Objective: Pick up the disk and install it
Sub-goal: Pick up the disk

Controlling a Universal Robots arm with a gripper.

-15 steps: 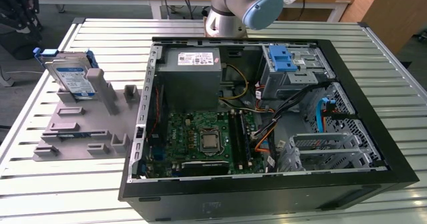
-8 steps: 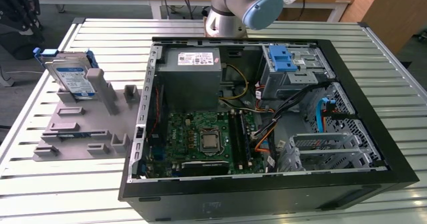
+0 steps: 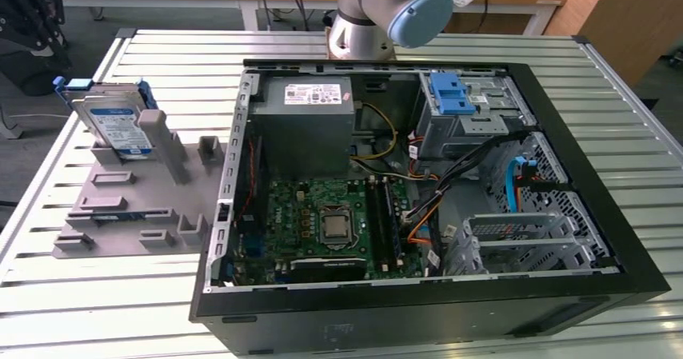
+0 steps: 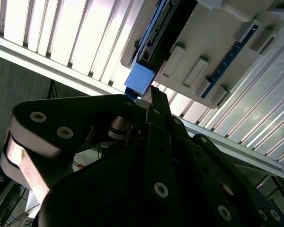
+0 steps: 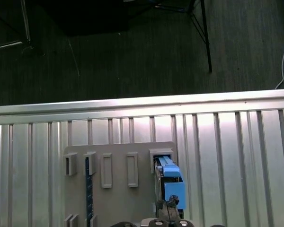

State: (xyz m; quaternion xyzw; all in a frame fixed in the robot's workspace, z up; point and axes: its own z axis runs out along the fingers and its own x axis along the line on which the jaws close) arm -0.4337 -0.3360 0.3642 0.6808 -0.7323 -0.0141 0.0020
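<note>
Exterior view had the disk [image 3: 112, 123] standing on edge in a slot of the grey holder [image 3: 139, 207], label side showing, upper half sticking up free. In the first wrist view its blue carrier frame [image 5: 170, 182] sat directly ahead of the gripper [image 5: 169, 209], still a clear gap away. They were not touching; it could not be told whether the gripper was open or closed. The second wrist view gave the same: the blue end beyond the gripper's tip, nothing visibly grasped. Judged handling: rigid metal body, fairly heavy for its size, with smooth faces likely to be slippery. It is also shock-sensitive, so no knocks or drops. The plastic frame probably flexes, so it makes a poor grip point. Best hold looked to be across the two flat faces on the exposed upper part, squarely, clear of the thin blue rails. Beyond the disk, the holder lay flat on the slatted table [image 3: 619, 95]. The open computer case [image 3: 427, 319] with its empty drive cage [image 3: 523, 239] stood beside the holder, well apart from the gripper. The arm [image 3: 373, 15] rose behind the case.
</note>
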